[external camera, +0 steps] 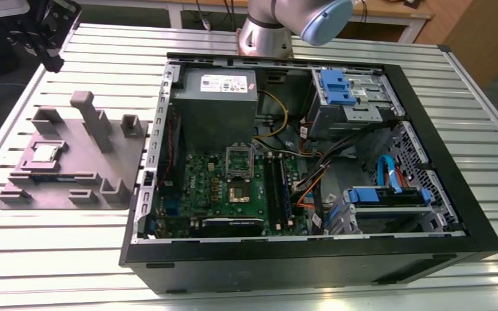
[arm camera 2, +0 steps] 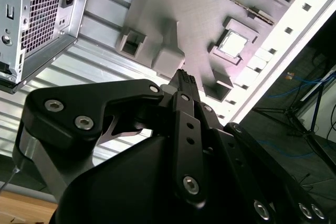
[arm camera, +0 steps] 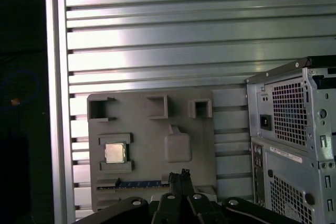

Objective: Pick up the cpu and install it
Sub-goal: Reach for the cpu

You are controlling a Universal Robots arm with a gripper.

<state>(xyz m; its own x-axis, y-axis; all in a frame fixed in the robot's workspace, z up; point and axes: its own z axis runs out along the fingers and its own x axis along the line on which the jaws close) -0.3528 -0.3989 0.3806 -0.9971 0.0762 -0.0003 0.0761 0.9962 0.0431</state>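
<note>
The cpu (arm camera: 115, 152) lies flat in a square pocket of the grey tray (arm camera: 149, 135), apart from the gripper (arm camera: 181, 173). The gripper is closed and empty, above the tray. Bare table (arm camera: 184, 40) lies beyond the tray, and the computer case (arm camera: 294, 129) stands beside it.

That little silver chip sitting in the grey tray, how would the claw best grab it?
Probably from straight above, pinching two opposite edges. The chip lies flat in a shallow seat of the grey tray, so only its rim offers a hold. The tray's raised blocks hug two sides; the other two look open, so pinch there.
</note>
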